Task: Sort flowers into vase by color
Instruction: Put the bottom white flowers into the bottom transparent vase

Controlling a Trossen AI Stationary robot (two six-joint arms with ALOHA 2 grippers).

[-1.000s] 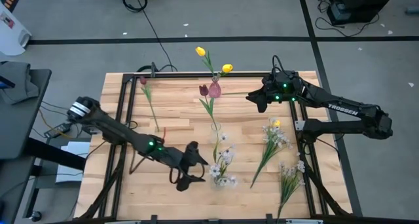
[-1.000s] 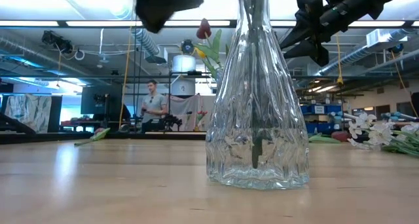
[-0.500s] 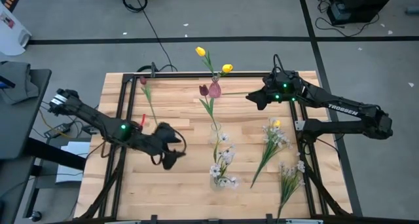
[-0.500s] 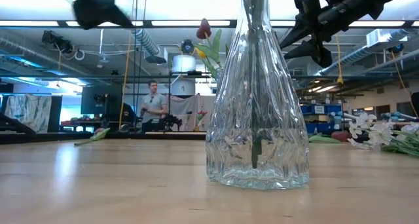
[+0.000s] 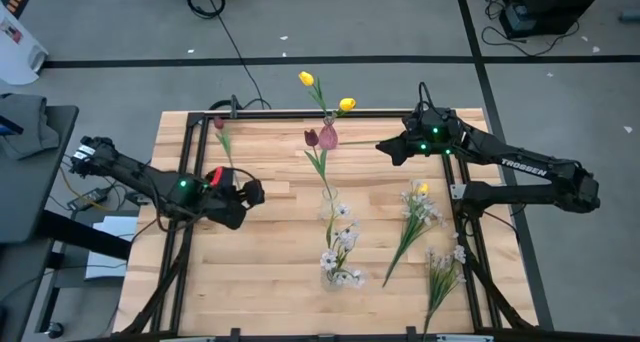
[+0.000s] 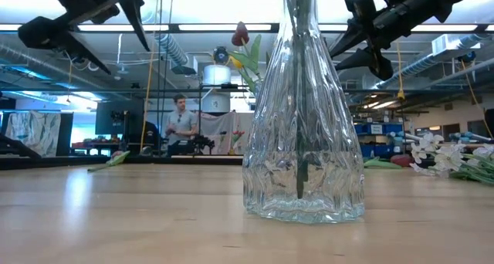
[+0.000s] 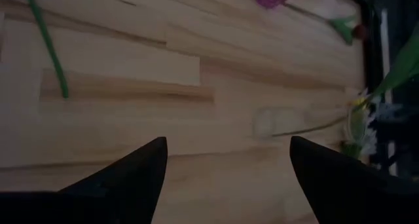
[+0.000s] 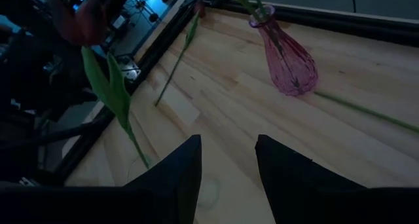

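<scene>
High view: the left gripper [image 5: 250,193] hangs over the left part of the tabletop [image 5: 270,292], its jaws spread wide with nothing between them. A lone dark red tulip [image 5: 219,123] lies just beyond those jaws toward the far edge, its green stem running back to a spot beside them. To the side of the jaws, toward the middle, a clear glass vase [image 5: 331,204] holds one dark red tulip [image 5: 311,138], and the white blossom sprays [image 5: 341,244] lie on the near side of it. The right gripper [image 5: 385,148] hovers at the far right, jaws partly apart with nothing between them. A green stem stretches from a pink vase [image 5: 328,137] toward those jaws, and yellow tulips [image 5: 307,79] stand in that vase. More white sprays [image 5: 420,210], with a yellow bloom among them, lie on the near side of the right jaws.
</scene>
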